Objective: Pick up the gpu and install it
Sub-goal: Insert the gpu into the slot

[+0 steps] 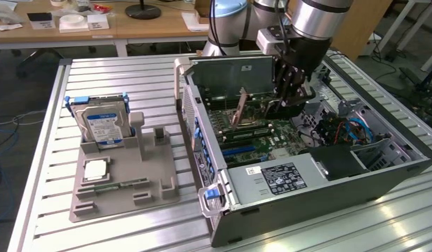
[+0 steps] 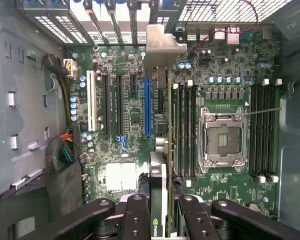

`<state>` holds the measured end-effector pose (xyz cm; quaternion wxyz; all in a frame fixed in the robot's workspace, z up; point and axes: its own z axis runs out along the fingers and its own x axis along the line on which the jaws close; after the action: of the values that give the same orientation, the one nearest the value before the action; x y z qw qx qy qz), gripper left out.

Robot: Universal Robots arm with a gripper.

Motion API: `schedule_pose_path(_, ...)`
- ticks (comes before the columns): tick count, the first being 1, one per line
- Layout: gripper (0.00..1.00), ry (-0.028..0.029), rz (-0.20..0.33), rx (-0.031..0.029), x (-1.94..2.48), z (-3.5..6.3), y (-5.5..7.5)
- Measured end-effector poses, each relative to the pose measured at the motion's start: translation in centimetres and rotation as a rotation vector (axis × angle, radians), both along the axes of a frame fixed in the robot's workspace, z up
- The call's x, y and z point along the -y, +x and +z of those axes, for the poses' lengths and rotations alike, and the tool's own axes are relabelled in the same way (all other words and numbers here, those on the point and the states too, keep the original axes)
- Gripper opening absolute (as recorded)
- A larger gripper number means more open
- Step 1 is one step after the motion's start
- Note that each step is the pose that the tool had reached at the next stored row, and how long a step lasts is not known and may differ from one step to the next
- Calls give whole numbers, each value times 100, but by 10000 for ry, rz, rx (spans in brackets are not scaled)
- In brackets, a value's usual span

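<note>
The gpu [image 2: 159, 170] stood on edge over the motherboard [image 2: 132, 115] inside the open computer case [image 1: 307, 210], its bracket [image 2: 162, 45] toward the case's rear wall, clamped in the closed hand [image 2: 160, 212]. Insertion appeared to be the step in hand. Seating likely called for the card's edge squared to one of the slots [image 2: 119, 105], then a straight press.

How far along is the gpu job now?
Done: the gpu is picked up and is inside the open case. In hand: the gripper clamps it edge-on over the motherboard, beside the blue slot. Left: seating it. I cannot tell whether its edge has entered a slot, and the gripper has not let go.
</note>
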<state>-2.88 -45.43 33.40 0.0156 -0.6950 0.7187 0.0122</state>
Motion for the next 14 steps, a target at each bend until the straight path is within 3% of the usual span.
schedule_pose_path(14,27,5,2,5,0,-43,-17)
